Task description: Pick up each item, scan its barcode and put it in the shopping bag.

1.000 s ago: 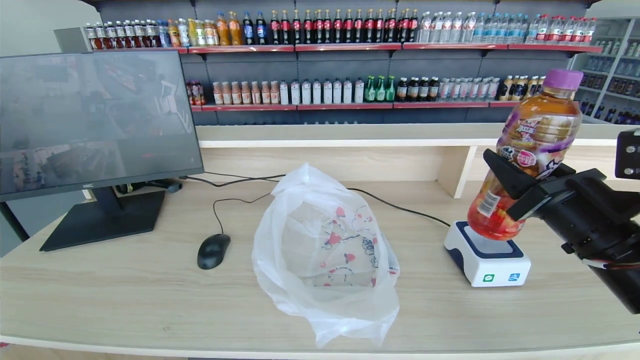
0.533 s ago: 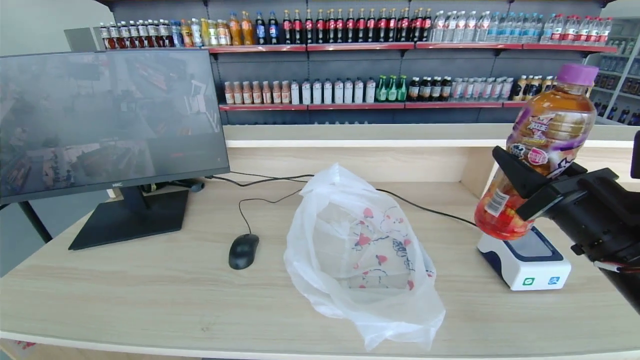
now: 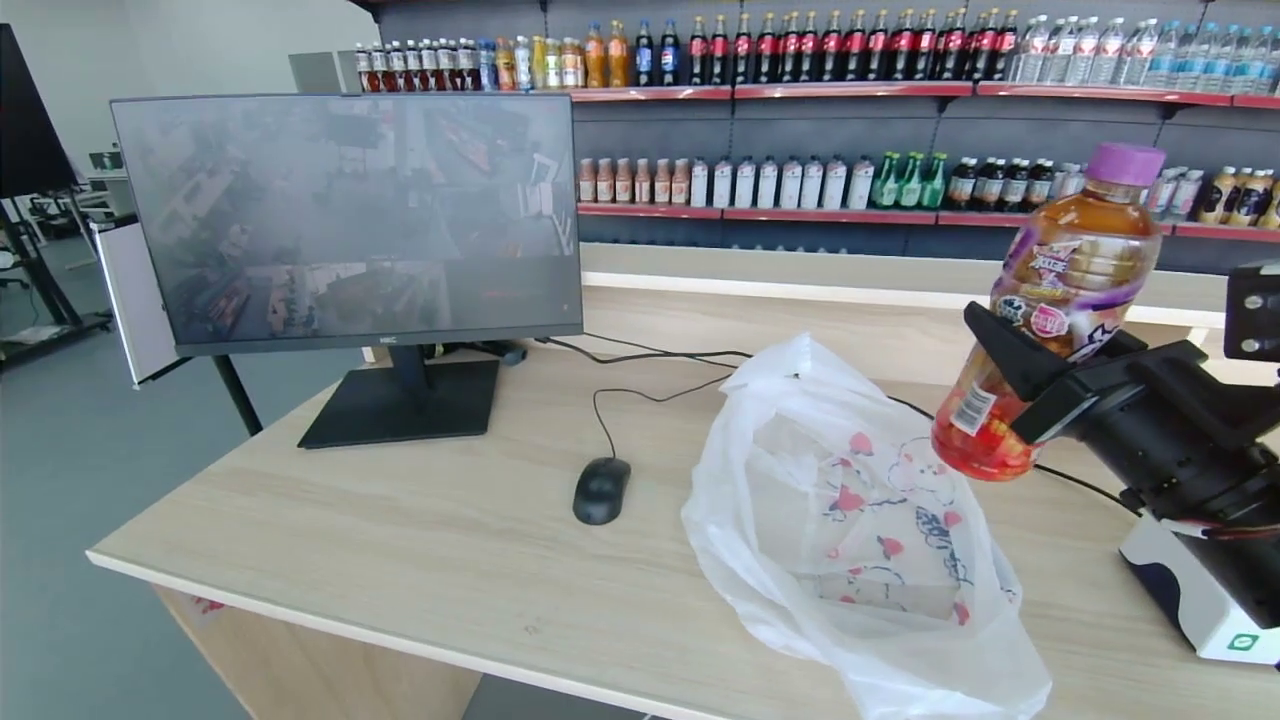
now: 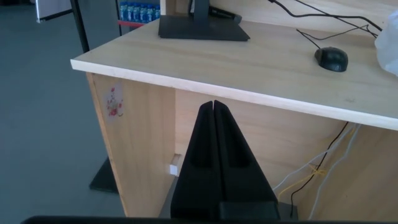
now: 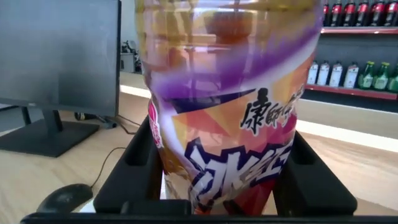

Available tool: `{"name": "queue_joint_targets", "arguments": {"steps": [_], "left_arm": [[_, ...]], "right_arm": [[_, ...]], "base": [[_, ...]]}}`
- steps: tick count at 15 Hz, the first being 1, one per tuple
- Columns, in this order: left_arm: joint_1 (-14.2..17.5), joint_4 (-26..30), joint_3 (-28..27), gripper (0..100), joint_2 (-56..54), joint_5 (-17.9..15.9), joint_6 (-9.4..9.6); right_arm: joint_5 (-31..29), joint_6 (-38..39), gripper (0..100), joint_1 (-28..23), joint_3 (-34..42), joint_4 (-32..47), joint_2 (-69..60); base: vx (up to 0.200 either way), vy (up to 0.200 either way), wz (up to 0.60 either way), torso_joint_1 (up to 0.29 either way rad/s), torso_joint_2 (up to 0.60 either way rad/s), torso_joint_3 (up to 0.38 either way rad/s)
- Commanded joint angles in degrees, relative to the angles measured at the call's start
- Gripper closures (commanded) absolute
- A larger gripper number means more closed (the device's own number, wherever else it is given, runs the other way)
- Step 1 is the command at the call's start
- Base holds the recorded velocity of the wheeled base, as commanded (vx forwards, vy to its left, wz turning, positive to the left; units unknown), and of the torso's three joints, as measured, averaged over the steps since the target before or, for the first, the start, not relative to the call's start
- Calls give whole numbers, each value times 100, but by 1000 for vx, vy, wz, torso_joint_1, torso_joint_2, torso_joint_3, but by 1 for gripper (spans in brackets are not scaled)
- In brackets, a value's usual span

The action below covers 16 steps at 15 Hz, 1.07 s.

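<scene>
At frame right, our right gripper (image 3: 1040, 375) grips the tilted bottle (image 3: 1075, 270) mid-body, above the shopping bag (image 3: 850, 520); we judge it full, heavyish, slick, best held there.
</scene>
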Motion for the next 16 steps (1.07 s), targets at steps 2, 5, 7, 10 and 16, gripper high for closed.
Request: {"name": "queue_joint_targets", "arguments": {"steps": [2,5,7,10,16], "left_arm": [[0,-1,-6,100,-2,2,1],[0,-1,2,100,-2,2,1],[0,-1,2,100,-2,2,1],[0,-1,-6,100,-2,2,1],[0,-1,2,100,-2,2,1]], "right_arm": [[26,-2,100,77,-15,-12,270],[35,7,100,262,-24,-12,551],[44,15,100,341,-147,-12,815],[44,103,100,561,-454,-12,1263],[53,174,100,780,-894,-12,1975]], "base": [[0,0,0,0,0,0],[0,0,0,0,0,0],[0,0,0,0,0,0],[0,0,0,0,0,0],[0,0,0,0,0,0]]}}
